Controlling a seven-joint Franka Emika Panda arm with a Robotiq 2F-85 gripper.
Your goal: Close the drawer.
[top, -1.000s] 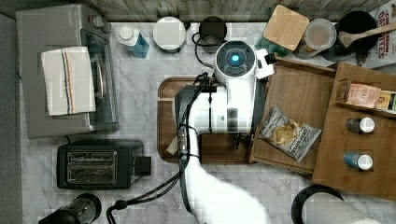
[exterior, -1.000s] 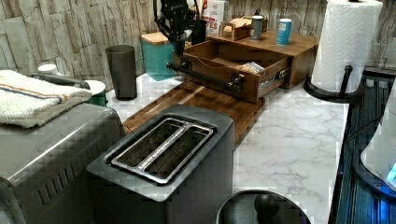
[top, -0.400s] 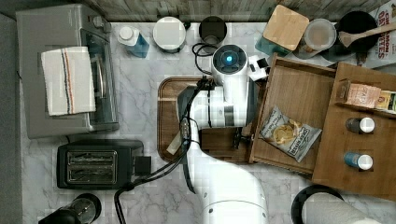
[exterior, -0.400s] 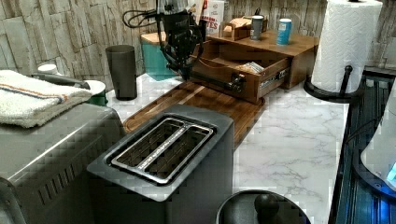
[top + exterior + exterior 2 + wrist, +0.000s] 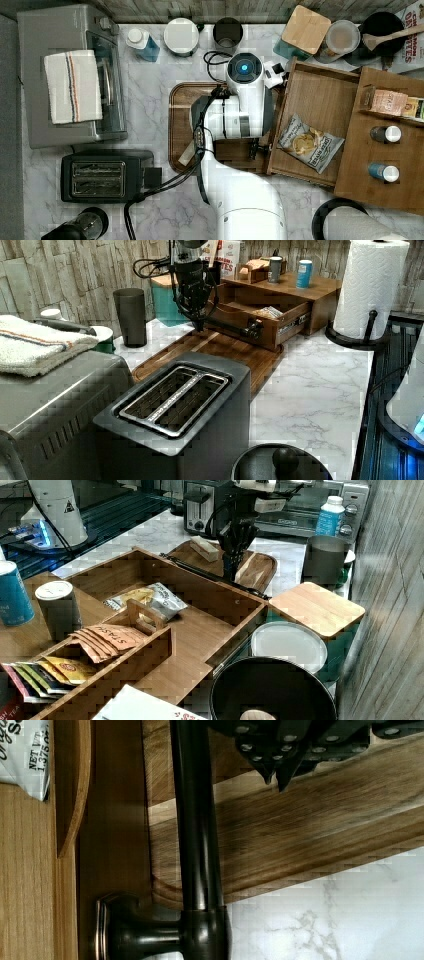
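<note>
The drawer (image 5: 320, 100) stands pulled out of its wooden cabinet (image 5: 357, 165), with a chip bag (image 5: 310, 142) lying inside. Its dark bar handle (image 5: 195, 820) runs along the drawer front (image 5: 272, 330). My gripper (image 5: 196, 324) hangs point-down just outside the far end of that handle (image 5: 210, 575), over the tray board (image 5: 182, 125). In the wrist view the two fingertips (image 5: 266, 772) are pressed together with nothing between them, a little off the bar. The right view has the gripper (image 5: 231, 562) standing beyond the drawer (image 5: 200, 625).
A toaster (image 5: 105, 175) and a toaster oven (image 5: 65, 75) fill the top view's left. A dark cup (image 5: 227, 32) and a teal container with a wooden lid (image 5: 306, 30) stand near the wall. Bottles (image 5: 385, 134) sit on the cabinet top. A paper towel roll (image 5: 372, 285) stands beside the cabinet.
The gripper has come down from above the drawer to handle height beside the drawer front. The drawer has not moved.
</note>
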